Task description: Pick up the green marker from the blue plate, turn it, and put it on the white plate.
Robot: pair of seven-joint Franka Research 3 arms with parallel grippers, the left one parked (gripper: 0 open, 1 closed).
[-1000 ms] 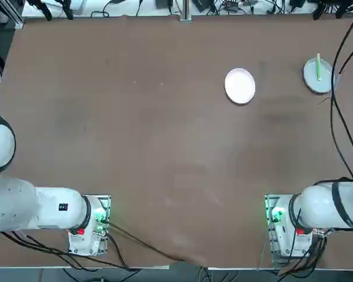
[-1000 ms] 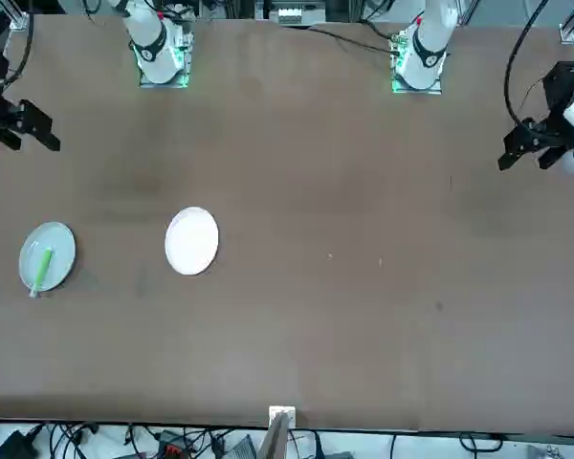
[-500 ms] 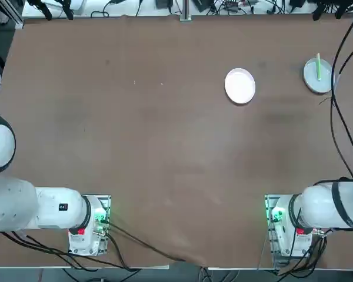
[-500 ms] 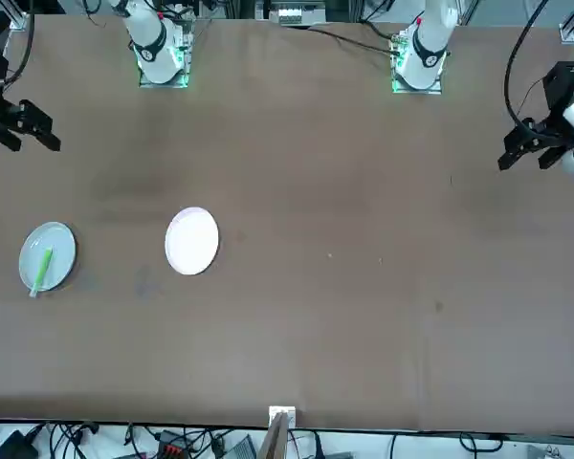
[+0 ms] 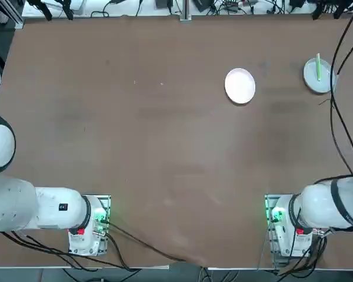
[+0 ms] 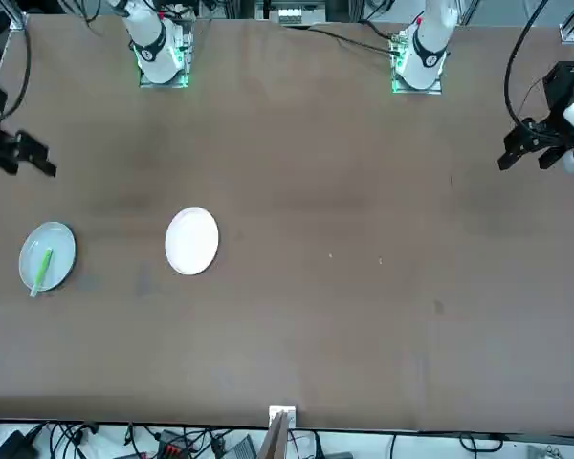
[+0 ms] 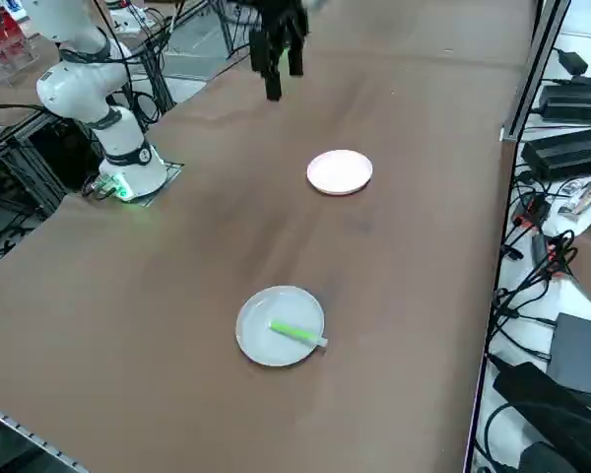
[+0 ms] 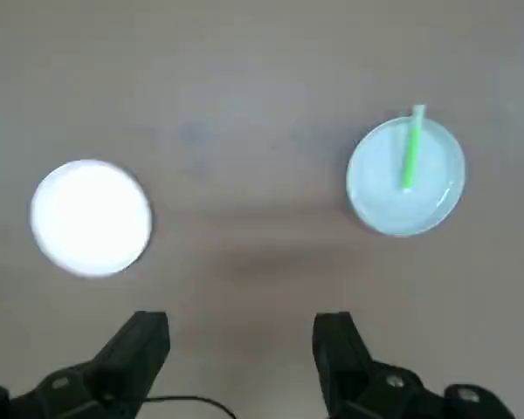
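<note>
Brown worktop (image 5: 135,129) seen from overhead. White plate (image 5: 240,86) toward far right-centre. Blue plate (image 5: 317,76) near far right edge, well apart from it. Green marker (image 5: 318,67) lying on blue plate, one end overhanging far rim. Right pincer out of frame.

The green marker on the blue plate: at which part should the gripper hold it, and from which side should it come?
Probably the middle of the green marker, from straight above. It lies flat across the blue plate, one tip poking past the rim, so a side approach would meet the plate. The fingers should close across its thin width. The right gripper hangs open, high above the table, apart from both plates.
</note>
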